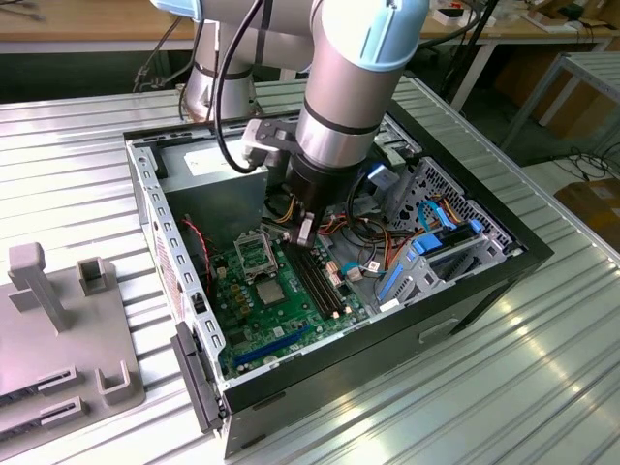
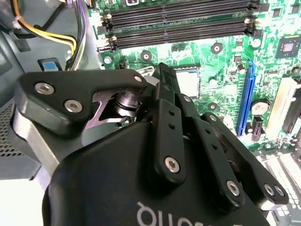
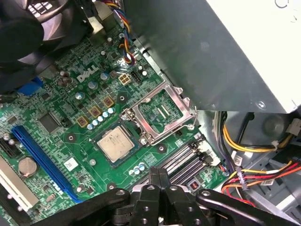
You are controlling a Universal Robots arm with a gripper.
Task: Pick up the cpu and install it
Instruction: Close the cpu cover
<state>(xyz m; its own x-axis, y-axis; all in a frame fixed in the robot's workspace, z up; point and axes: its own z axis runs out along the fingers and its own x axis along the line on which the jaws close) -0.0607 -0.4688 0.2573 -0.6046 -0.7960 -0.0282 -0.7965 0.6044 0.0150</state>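
CPU [image 3: 113, 144], a flat square chip with a dull silver lid, sits in its socket on the green motherboard [image 3: 61, 106] just beside the hollow metal socket frame [image 3: 160, 113]. Jaws [image 3: 158, 176] hang pinched together holding nothing, over the black memory slots [image 3: 186, 162], chip just past their tips.

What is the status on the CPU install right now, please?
Gripper shut, empty, over the memory slots. Cpu in its socket on the motherboard, beside the open socket frame, not yet clamped down. Nothing blocking.
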